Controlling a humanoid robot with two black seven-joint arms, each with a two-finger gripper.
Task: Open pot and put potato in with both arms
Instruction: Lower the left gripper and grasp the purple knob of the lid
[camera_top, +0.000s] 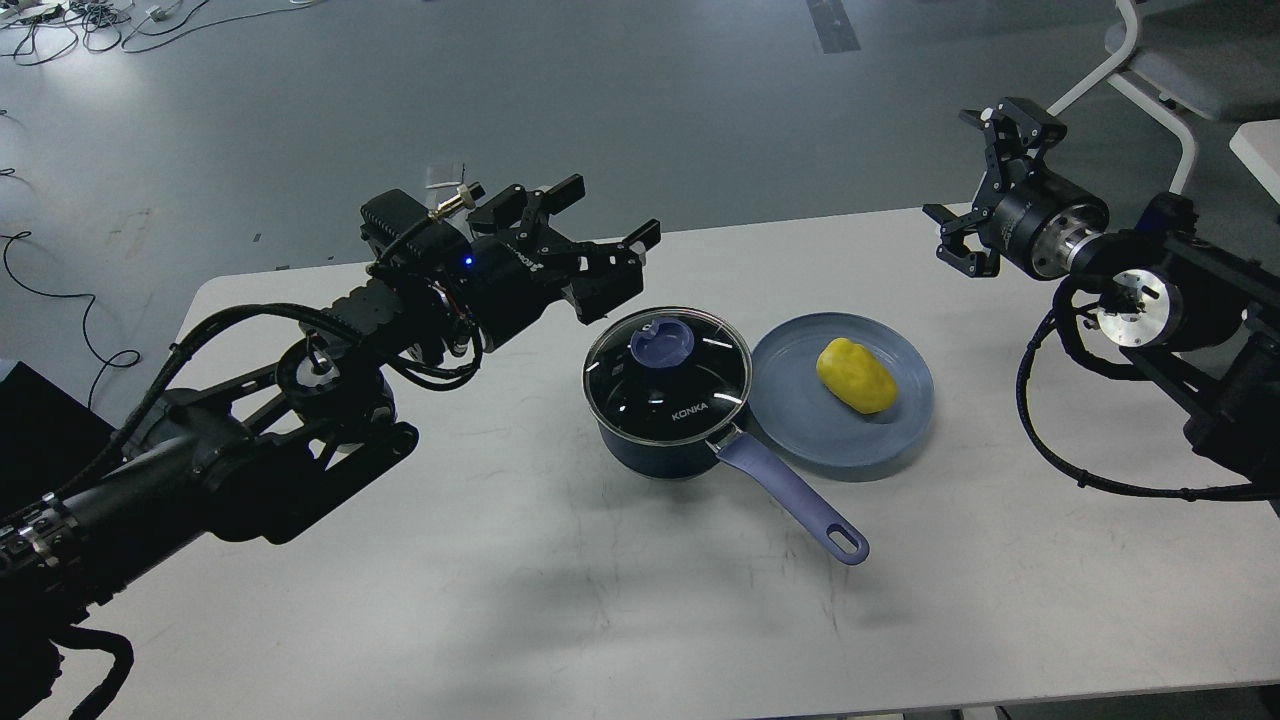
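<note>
Dark navy saucepan (668, 415), glass lid on, purple knob (661, 343) just right of and below our left gripper (610, 225), fingers spread, empty. Right gripper (985, 185) gaping, empty, well apart. Yellow oval potato (856, 375) on blue-grey plate (800, 420), white surface (600, 600).

View: single head camera, mounted high, looking forward and down.
Facing: across white table (560, 620) toward grey floor (600, 90) in upper frame.
Nearness: moderate; pot (668, 395) near centre.
Edges: left arm (300, 400) entering from lower left, right arm (1180, 320) from right edge.
Shared coverage: none, only one view.
</note>
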